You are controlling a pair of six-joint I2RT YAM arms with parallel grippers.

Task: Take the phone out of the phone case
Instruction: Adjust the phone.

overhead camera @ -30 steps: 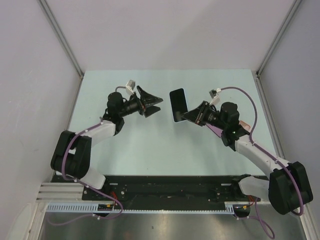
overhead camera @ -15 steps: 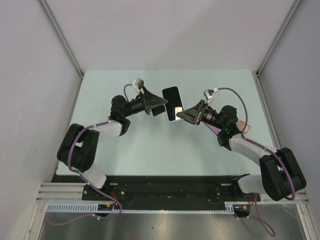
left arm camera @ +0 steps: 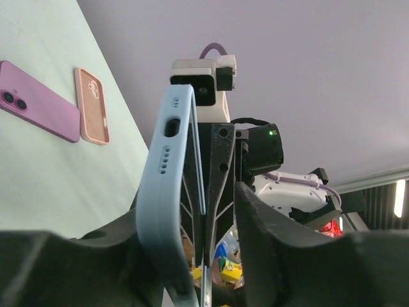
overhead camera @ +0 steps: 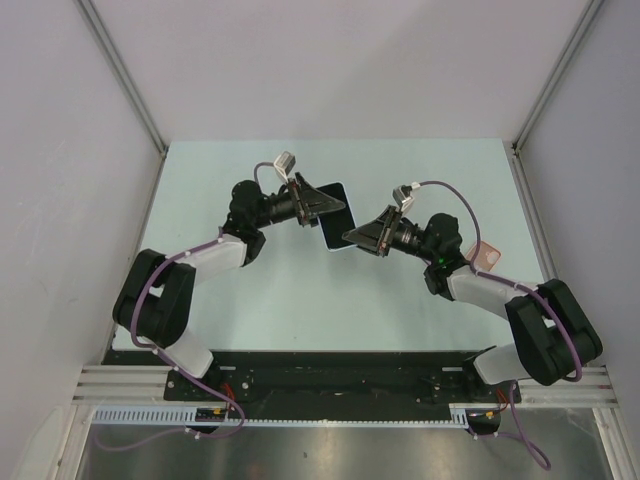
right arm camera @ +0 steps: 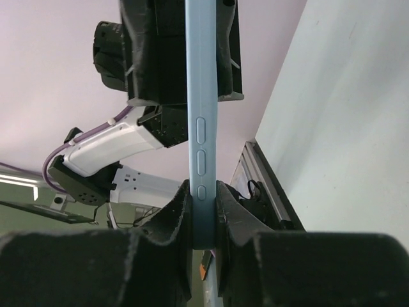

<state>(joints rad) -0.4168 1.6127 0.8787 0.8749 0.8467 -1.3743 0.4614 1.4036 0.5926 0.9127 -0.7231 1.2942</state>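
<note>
Both sides: closer than a second ago, meeting mid-air over the pale green table (overhead camera: pixel 250 290).
Right gripper (right arm camera: pixel 203 220): clamped on the slim phone in its light blue rubbery case (right arm camera: pixel 202 96), edge-on.
Left gripper (left arm camera: pixel 188 214): about half open and closing, newly straddling the far end.
Meaning: case-peeling grip nearly set.

A pale green table (overhead camera: pixel 300 300) sits inside plain light purple walls (overhead camera: pixel 330 60). Grey metal bars (overhead camera: pixel 121 75) run up the back corners. The light is soft.

The phone case (right arm camera: pixel 202 96) is pale blue; the table (overhead camera: pixel 300 300) mint green; the spare phone (left arm camera: pixel 38 110) pinkish purple; the second case (left arm camera: pixel 93 106) salmon (perhaps peach).
</note>
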